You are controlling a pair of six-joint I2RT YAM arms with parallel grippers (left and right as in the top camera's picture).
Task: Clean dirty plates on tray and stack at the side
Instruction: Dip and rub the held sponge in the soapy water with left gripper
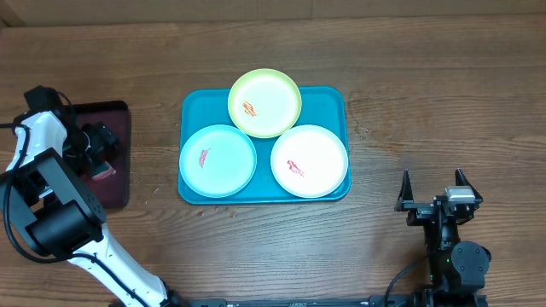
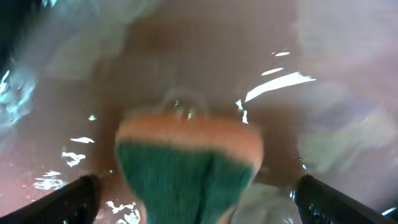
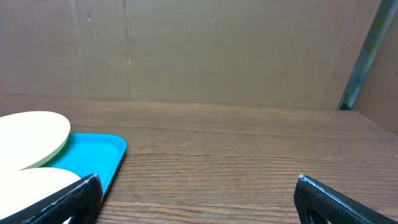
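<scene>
At the far left of the wooden table (image 1: 426,85) lies a small dark maroon rectangular tray (image 1: 119,115), with the left gripper (image 2: 196,186) over it. Its jaws stand wide open on either side of an orange sponge with a green scouring face (image 2: 189,162), and neither finger touches it.

In the middle lies the large teal-blue rectangular plastic tray (image 1: 328,98), carrying all three round plates. The pale blue plate (image 1: 217,159) is at its near left and the white plate (image 1: 309,160) at its near right. The yellow-green plate (image 1: 265,102) sits at the far middle, overhanging the far rim. Each has a small red smear.

The right gripper (image 1: 433,189) is near the table's right front, apart from the tray, with its jaws open and empty.
</scene>
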